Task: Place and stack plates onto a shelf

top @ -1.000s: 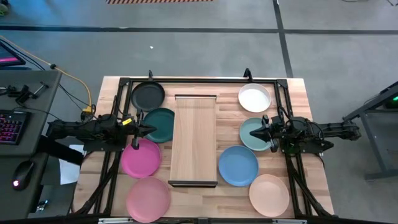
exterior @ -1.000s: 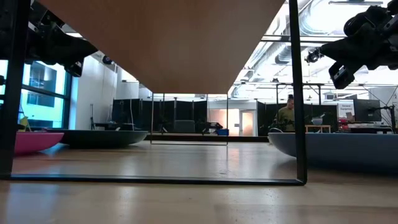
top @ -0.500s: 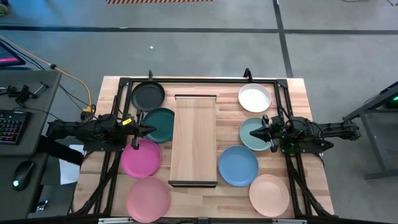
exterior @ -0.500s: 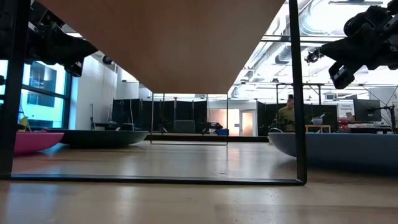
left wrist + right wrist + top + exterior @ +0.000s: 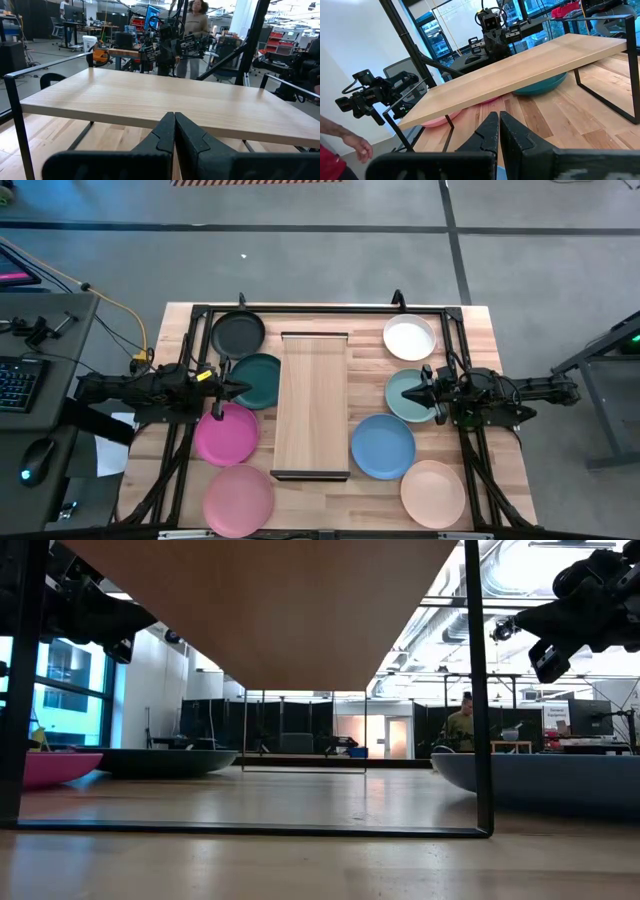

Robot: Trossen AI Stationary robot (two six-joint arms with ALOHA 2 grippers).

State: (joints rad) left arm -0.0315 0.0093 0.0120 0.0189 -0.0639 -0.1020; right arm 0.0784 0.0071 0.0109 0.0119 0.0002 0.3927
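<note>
The shelf (image 5: pixel 311 404) is standing bare at the table's centre, four plates lying on the tabletop on each side of it (none stacked). The left gripper (image 5: pixel 243 387) is hovering over the dark teal plate (image 5: pixel 262 377), fingers pressed together. The right gripper (image 5: pixel 409 394) is hovering over the mint plate (image 5: pixel 403 399), fingers likewise together.
</note>
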